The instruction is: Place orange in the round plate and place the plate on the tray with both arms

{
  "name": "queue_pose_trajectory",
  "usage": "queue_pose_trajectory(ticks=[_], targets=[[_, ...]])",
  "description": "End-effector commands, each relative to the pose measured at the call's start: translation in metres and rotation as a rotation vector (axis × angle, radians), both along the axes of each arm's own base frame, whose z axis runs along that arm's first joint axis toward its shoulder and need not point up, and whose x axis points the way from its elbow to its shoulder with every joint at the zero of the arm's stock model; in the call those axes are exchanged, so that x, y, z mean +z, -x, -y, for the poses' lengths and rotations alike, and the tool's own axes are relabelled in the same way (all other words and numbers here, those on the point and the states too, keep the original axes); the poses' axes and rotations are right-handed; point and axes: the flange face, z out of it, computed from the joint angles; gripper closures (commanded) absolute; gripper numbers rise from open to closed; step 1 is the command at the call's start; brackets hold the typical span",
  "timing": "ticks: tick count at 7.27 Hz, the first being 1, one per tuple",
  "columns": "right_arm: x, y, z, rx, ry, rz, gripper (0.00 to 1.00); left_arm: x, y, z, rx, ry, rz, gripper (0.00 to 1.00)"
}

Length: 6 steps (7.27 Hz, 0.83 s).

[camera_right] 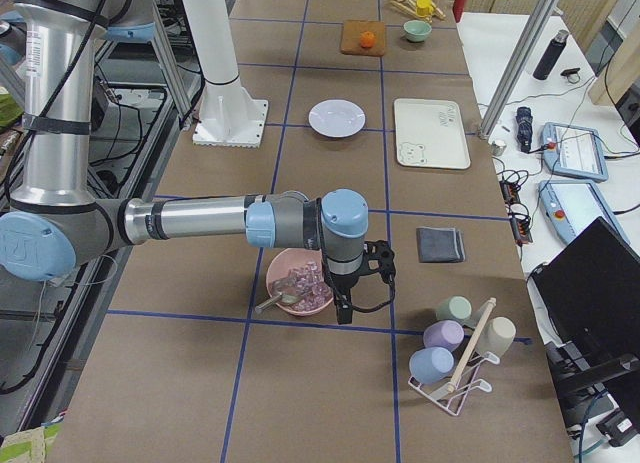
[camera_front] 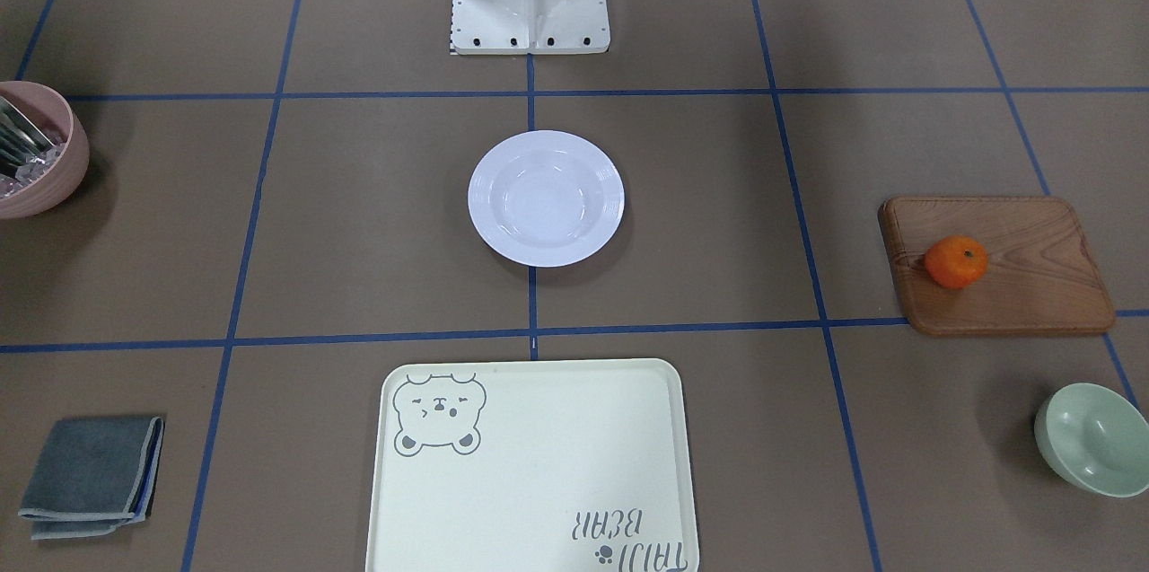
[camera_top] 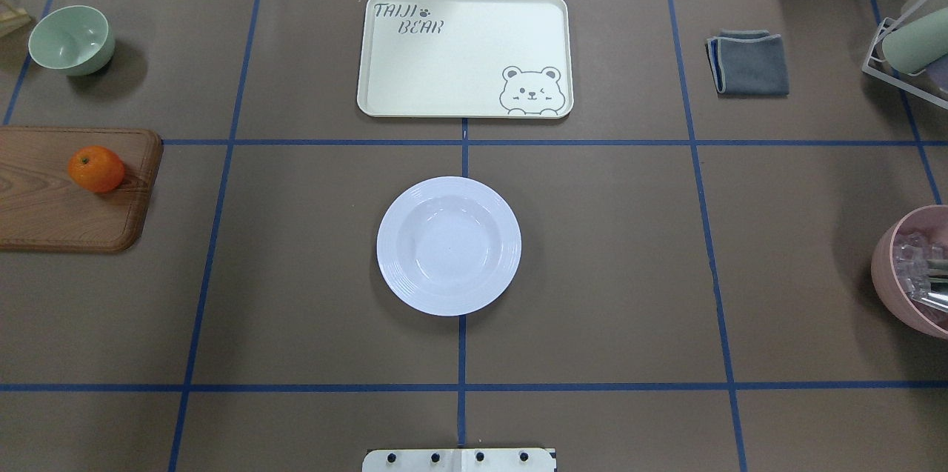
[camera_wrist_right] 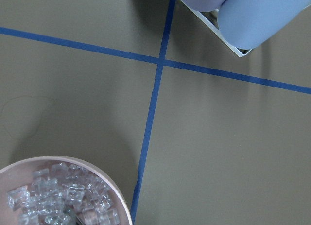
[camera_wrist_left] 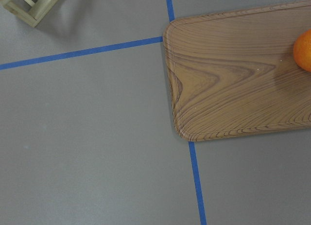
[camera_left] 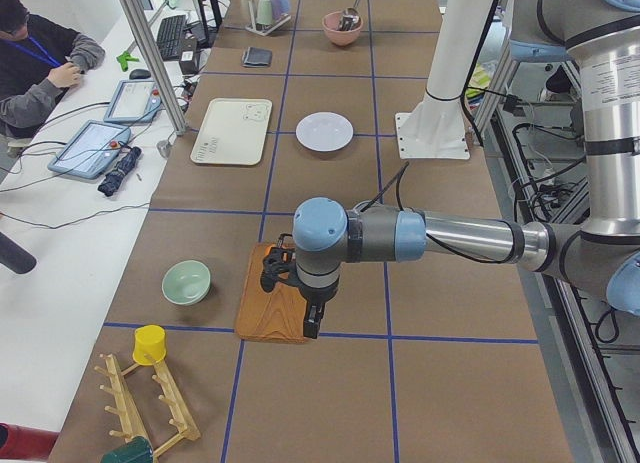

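The small bright-orange mandarin (camera_top: 96, 169) lay on the brown wooden board (camera_top: 44, 216) at far left. The left gripper (camera_left: 312, 323) hung above that board; I could not tell whether its fingers were spread. The white round deep plate (camera_top: 386, 250) sat empty at centre, with the cream bear-printed rectangular tray (camera_top: 459, 64) beyond it. The right gripper (camera_right: 350, 308) hung beside the pink bowl (camera_top: 887, 264), and its grip could not be told either.

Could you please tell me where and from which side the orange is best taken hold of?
Grip the orange across its widest middle, coming straight down from above. It is small and round, lying free on the flat wooden board, so its sides are open and a grip at the widest part should slip least.
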Motion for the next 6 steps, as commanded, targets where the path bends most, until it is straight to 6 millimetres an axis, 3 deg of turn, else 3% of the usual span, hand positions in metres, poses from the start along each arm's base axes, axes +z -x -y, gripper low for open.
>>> queue_pose_trajectory(ticks=[1,6], targets=[[0.0,0.0,0.0,-0.001,-0.002,0.0,0.0,-0.003,0.0,0.0,0.0,-0.006,0.001,0.01],[-0.028,0.002,0.009,-0.005,-0.064,0.012,0.0,-0.018,-0.001,0.006,0.003,-0.044,0.004,0.01]])
